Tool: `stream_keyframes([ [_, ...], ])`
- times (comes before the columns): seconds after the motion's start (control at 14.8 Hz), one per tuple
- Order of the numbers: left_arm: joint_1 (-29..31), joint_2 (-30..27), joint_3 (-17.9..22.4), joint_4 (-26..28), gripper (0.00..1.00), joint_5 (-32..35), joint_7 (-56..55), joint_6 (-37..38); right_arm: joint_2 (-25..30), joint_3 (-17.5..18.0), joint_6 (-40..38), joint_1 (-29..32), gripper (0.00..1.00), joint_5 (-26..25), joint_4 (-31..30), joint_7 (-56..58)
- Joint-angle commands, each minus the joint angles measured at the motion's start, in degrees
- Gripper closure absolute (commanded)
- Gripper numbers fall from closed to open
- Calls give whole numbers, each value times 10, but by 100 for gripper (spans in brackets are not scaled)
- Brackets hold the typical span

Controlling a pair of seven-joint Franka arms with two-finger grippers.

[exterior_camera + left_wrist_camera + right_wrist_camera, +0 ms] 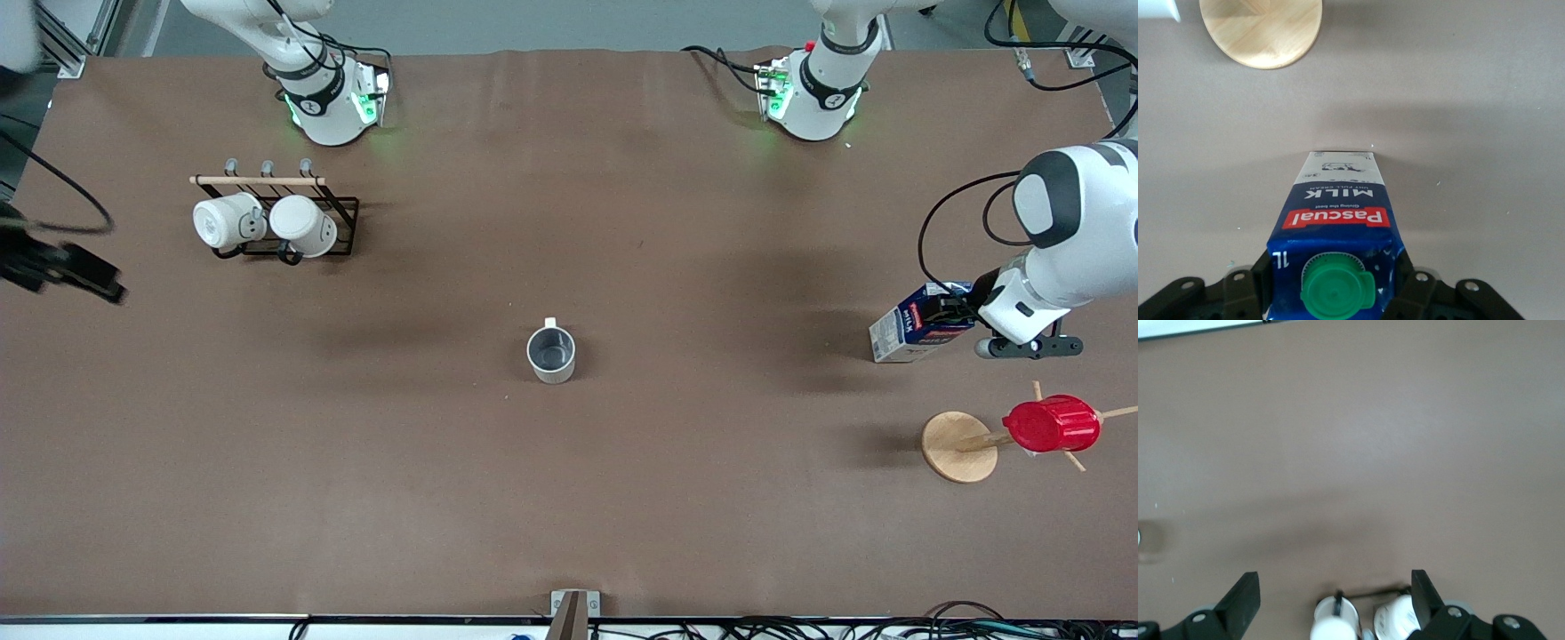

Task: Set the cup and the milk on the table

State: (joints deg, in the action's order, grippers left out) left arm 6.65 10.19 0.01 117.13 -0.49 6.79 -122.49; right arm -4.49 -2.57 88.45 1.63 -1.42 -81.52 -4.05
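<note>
The cup stands upright on the brown table, near its middle, with its grey inside showing. My left gripper is shut on the top of the milk, a dark-blue carton, toward the left arm's end of the table. In the left wrist view the fingers press both sides of the milk beside its green cap, and my left gripper holds it low over the table. I cannot tell if its base touches. My right gripper hangs open and empty at the right arm's end; its jaws stand wide apart.
A black rack with two white mugs stands near the right arm's base; the mugs also show in the right wrist view. A red ribbed cup hangs on a wooden stand nearer the front camera than the milk; its round base shows in the left wrist view.
</note>
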Motion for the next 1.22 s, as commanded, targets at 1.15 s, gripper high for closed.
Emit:
stream_keyframes([
  [1.15, 0, -21, -206, -19, 32, 9, -148, -1, 31, 49, -10, 19, 0, 11, -30, -29],
])
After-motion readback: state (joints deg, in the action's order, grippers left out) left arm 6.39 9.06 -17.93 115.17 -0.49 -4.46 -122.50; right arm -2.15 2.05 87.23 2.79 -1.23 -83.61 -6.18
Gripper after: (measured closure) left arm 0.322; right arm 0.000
